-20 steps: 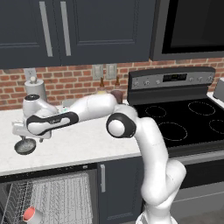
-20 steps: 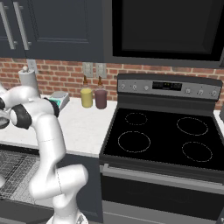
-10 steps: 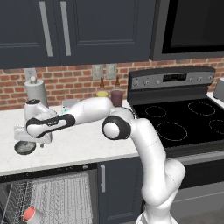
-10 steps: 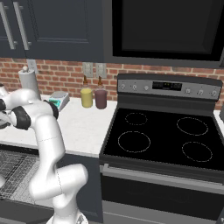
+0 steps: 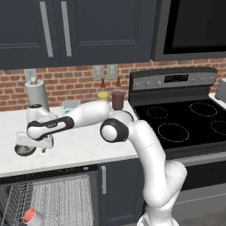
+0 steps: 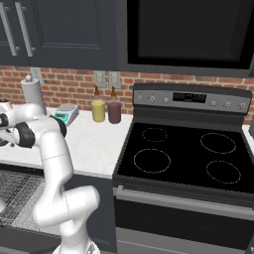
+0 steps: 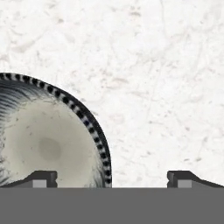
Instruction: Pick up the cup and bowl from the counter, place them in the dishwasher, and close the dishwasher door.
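Arm reaches far left over the bench point(image 5: 88, 150), hand pointing down at the bowl point(image 5: 24, 150). Fingers point(image 7: 111, 178) stand wide open, holding nothing. In the hand view, one fingertip point(image 7: 41, 178) sits over the bowl's pale speckled inside, the other over bare white marbled stone beside it. The bowl's dark, banded rim point(image 7: 94, 131) runs between the two tips. Whether a tip touches the bowl, cannot tell.

Left base view: the bowl sits on the bench near its front edge, just under the hand, partly hidden by it. The hand hangs low over it.

Cup point(image 5: 32, 216): in the dishwasher point(image 5: 48, 198), at the lower left of the wire rack point(image 5: 66, 194), red inside facing up and outward. It appears to lie tilted; exact pose unclear.

The dishwasher stands open below the bench edge, rack exposed. In the right base view the rack point(image 6: 15, 191) shows at the left, with the open door's dark edge point(image 6: 25, 238) below it.

Other items on the bench: a paper towel roll point(image 5: 36, 92) against the brick wall, a small teal-topped scale point(image 6: 66, 113) beside it, a yellow bottle point(image 6: 98, 110) and a maroon bottle point(image 6: 114, 112) standing just beside each other near the stove point(image 6: 183, 154). All are well apart from the bowl.
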Controlling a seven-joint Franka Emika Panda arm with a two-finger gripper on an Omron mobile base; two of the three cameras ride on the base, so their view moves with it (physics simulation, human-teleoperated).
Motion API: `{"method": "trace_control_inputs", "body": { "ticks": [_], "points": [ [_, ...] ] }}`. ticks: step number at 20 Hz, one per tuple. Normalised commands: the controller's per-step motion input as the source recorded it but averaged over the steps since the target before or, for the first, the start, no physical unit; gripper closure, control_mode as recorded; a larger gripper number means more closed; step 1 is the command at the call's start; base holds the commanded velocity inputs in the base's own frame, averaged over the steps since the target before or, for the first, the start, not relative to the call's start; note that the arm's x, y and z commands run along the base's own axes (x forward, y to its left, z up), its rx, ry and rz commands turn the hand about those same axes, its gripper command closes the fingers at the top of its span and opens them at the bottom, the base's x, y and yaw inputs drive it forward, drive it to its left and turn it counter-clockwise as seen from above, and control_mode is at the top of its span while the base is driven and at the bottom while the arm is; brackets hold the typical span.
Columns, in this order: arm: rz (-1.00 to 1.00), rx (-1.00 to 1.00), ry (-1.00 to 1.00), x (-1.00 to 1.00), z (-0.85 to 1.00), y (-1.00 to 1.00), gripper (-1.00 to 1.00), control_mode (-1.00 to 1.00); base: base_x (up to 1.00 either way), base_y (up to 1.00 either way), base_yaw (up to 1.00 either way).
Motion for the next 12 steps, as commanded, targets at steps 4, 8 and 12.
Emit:
{"method": "trace_control_inputs", "body": {
  "ticks": [4, 8, 12],
  "points": [
    [0.0, -0.03, 0.07, 0.1, -0.23, 0.0, -1.0, -1.0, 0.0, 0.0, 0.0],
    [0.0, 0.0, 0.0, 0.09, -0.02, 0.02, -1.0, -1.0, 0.0, 0.0, 0.0],
    [0.0, 0.0, 0.0, 0.06, 0.0, 0.04, -1.0, -1.0, 0.0, 0.0, 0.0]
  ]
}}
